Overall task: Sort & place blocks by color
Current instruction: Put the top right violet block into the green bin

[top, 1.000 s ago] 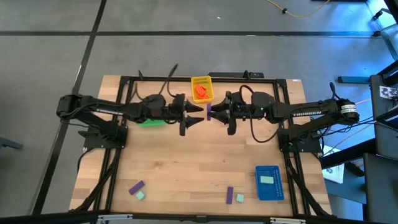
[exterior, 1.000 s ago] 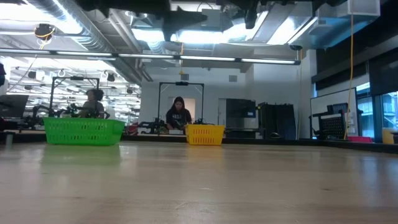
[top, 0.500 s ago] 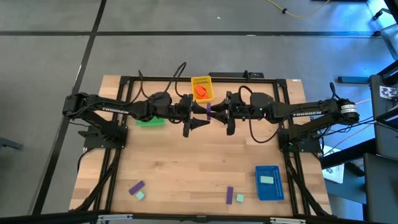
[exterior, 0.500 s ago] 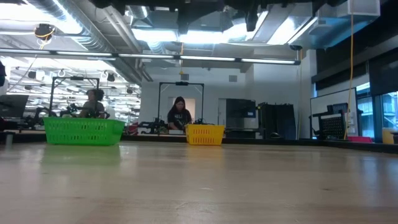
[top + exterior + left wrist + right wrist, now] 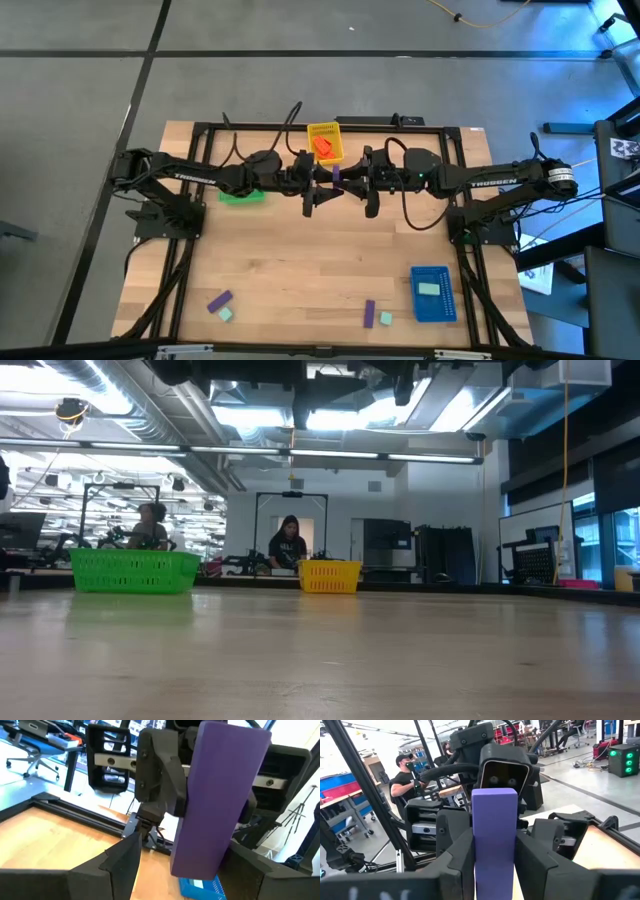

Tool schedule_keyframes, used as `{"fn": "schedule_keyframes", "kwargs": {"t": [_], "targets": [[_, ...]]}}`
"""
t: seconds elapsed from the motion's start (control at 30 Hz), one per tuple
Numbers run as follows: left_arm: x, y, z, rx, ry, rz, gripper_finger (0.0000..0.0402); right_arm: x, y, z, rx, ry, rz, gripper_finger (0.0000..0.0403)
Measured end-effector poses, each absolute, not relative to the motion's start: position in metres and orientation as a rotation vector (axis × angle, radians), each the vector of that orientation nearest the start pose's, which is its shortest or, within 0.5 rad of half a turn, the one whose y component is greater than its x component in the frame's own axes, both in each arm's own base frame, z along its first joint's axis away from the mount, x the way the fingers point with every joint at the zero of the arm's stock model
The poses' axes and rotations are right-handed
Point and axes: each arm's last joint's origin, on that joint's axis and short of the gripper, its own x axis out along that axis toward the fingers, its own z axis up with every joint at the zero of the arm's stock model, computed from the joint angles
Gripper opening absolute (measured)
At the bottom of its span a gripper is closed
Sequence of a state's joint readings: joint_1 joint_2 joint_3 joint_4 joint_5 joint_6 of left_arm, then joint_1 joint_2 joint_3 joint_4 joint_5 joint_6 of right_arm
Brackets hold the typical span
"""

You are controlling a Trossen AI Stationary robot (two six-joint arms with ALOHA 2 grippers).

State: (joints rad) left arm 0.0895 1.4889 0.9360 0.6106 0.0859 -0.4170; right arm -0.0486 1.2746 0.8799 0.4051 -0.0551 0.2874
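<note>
My right gripper (image 5: pixel 346 181) is shut on a purple block (image 5: pixel 336 177) high above the table's far middle. My left gripper (image 5: pixel 330 190) faces it, open. In the left wrist view the purple block (image 5: pixel 220 795) stands between the left fingers (image 5: pixel 122 862); I cannot tell whether they touch it. Orange-red blocks (image 5: pixel 322 147) lie in the yellow tray (image 5: pixel 325 129). A mint block (image 5: pixel 429 289) lies in the blue tray (image 5: pixel 432 308). On the near table lie loose blocks, two purple (image 5: pixel 219 300) (image 5: pixel 369 312) and two mint (image 5: pixel 226 314) (image 5: pixel 386 318). My right gripper pinches the purple block's two narrow sides (image 5: pixel 494 855) between its two fingers (image 5: pixel 457 862). The fingers come level from the table's right side and point across the block's length. The block turns a broad face toward my left gripper, lifted clear of the table.
A green tray (image 5: pixel 241 196) stands at the far left, under my left arm. A dark frame (image 5: pixel 200 128) rims the table's far edge. People work at benches (image 5: pixel 288 548) in the room beyond.
My left gripper has moved toward the table's right edge, closing in on the purple block held by my right gripper, and has rolled a little. Its fingers stay open.
</note>
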Motion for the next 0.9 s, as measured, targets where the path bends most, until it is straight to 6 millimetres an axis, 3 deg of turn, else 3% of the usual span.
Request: {"fn": "schedule_keyframes", "kwargs": {"t": [0.3,0.6,0.73,0.9], "targets": [[0.3336,0.0275,0.2950,-0.412,-0.063,-0.009,0.0212,0.2885,-0.0124,0.3176,0.280,-0.003,0.007,0.0109],[0.3335,0.0269,0.2954,-0.379,-0.061,-0.024,0.0098,0.2885,-0.0126,0.3172,0.291,0.001,0.006,0.0109],[0.3335,0.0268,0.2953,-0.368,-0.059,-0.030,0.0098,0.2885,-0.0125,0.3170,0.289,0.003,0.006,0.0111],[0.3333,0.0285,0.2951,-0.381,-0.056,-0.036,0.0098,0.2885,-0.0124,0.3163,0.278,0.011,0.005,0.0145]]}}
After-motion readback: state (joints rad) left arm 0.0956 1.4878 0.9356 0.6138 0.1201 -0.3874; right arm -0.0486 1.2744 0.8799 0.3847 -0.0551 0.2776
